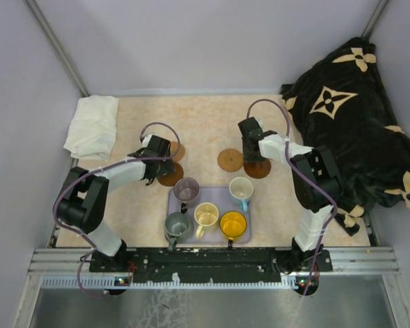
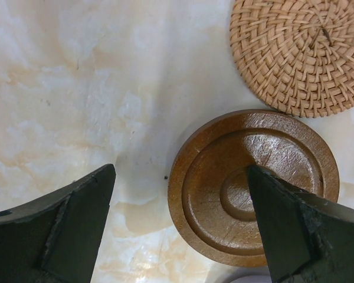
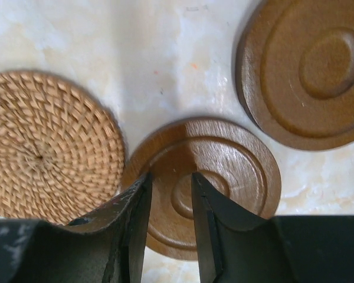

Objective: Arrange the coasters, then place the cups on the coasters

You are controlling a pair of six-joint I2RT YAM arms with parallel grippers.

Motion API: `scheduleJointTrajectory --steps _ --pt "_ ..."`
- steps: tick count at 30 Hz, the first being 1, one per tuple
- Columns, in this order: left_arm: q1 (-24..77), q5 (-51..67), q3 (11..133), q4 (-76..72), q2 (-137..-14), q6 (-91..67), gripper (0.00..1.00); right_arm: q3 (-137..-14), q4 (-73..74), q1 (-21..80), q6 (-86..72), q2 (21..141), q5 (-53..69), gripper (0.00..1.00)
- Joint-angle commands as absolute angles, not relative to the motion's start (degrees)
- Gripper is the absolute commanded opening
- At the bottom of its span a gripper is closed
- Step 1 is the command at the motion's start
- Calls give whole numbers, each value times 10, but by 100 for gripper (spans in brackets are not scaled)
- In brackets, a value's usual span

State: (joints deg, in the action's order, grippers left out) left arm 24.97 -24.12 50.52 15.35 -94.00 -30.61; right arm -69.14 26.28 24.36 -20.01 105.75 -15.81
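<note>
Because the right fingers (image 3: 130, 224) stand drawn almost together over the near half of a dark brown coaster (image 3: 236, 171), with only a narrow slit between them, I cannot tell whether they pinch its rim or merely press on it. A disc this thin, lying flat on the desk (image 2: 76, 88), gives little to bite, so it could slip or tip up on edge. Its left edge appears to touch the woven coaster (image 3: 47, 147) at the left of the frame, and any drag that way would likely shove that one off its spot. The second dark coaster (image 3: 307, 71) at upper right lies apart.

The left fingers (image 2: 76, 212) are spread wide and grasp nothing. One hangs over the right of the ringed wooden coaster (image 2: 224, 177), the other over bare desk. Closing off-centre could push the disc towards the tan woven coaster (image 2: 301, 53) just beside it.

Every coaster is round, so none has a long axis; each lies flat, face up. The cups (image 1: 206, 215) stand upright in the lavender tray (image 1: 214, 196) at lower centre.
</note>
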Motion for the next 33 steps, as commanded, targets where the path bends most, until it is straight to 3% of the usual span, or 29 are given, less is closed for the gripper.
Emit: scheduleJointTrajectory --steps 1,24,33 --pt "246 -235 519 166 -987 -298 99 -716 274 249 -190 1114 -134 35" --pt "217 -203 643 157 -1068 -278 99 -985 320 249 -155 1304 -122 35" --pt "205 -158 702 126 -1111 -259 100 -1016 289 249 -129 1278 -147 36"
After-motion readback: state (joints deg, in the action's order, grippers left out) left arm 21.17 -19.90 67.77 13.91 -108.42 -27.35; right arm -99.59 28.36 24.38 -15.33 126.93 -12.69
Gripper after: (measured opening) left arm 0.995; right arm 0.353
